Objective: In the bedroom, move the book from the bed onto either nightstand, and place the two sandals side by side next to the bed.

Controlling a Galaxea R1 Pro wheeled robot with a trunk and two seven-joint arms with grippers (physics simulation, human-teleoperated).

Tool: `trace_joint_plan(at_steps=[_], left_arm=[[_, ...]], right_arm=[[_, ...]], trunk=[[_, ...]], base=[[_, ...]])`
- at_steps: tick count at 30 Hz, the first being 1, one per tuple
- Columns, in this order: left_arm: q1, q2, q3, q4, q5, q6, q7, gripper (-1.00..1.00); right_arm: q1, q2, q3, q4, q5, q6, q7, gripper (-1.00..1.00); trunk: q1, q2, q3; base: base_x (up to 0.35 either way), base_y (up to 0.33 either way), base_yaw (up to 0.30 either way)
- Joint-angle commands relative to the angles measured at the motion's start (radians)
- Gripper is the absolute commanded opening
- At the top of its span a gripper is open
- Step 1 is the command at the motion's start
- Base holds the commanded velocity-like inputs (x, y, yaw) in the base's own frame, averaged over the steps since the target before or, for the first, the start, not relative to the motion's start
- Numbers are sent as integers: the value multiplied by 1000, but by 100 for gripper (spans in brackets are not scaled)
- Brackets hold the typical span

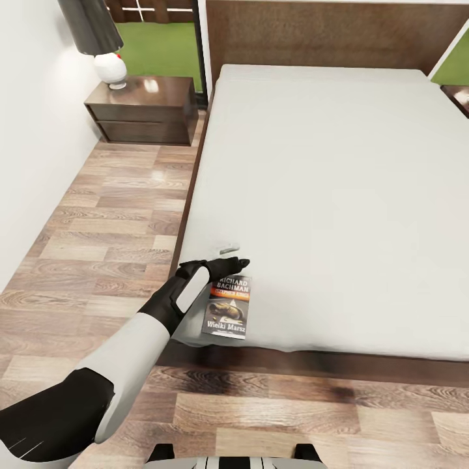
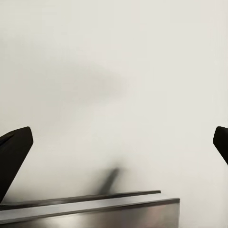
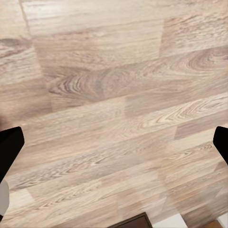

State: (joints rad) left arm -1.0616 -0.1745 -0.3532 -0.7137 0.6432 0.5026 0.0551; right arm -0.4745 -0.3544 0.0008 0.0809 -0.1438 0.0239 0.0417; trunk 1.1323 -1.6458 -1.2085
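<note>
The left gripper hangs low over the near left corner of the bed, fingers spread apart with nothing between them; in the left wrist view the two dark fingertips stand at opposite edges with bare mattress between them and a thin edge of the book below. The book lies flat on the mattress just beside the gripper, on the side toward the foot edge of the bed, and its top edge sits under the fingertips or very close to them; contact cannot be confirmed. Its long axis runs roughly along the length of the bed, author's name toward the headboard. The left arm is the nearer one and is judged the arm for the pick; the fingers would need to draw back slightly toward the foot edge to straddle the cover. The right gripper is also spread, empty, facing the wood floor. A nightstand stands well apart, beside the headboard on the left.
</note>
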Motion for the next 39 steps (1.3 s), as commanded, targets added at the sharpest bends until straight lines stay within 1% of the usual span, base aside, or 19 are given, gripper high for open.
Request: trace_joint_plan(at_steps=[1, 6, 15, 33, 39], left_arm=[[0, 0, -1, 0, 9, 7, 9, 100], [0, 0, -1, 0, 9, 7, 9, 100], [0, 0, -1, 2, 9, 7, 9, 100], [0, 0, -1, 2, 9, 7, 9, 100], [0, 0, -1, 2, 9, 7, 9, 100]], right_arm=[[-1, 0, 1, 2, -10, 1, 4, 100], [-1, 0, 1, 2, -10, 1, 5, 100], [-1, 0, 1, 2, -10, 1, 4, 100], [-1, 0, 1, 2, -10, 1, 5, 100], [-1, 0, 1, 2, -10, 1, 4, 100]], trunk=[[0, 0, -1], [0, 0, -1], [0, 0, -1], [0, 0, -1], [0, 0, -1]], base=[[-3, 0, 0], [-1, 0, 0], [-164, 0, 0], [-12, 0, 0], [-112, 0, 0]])
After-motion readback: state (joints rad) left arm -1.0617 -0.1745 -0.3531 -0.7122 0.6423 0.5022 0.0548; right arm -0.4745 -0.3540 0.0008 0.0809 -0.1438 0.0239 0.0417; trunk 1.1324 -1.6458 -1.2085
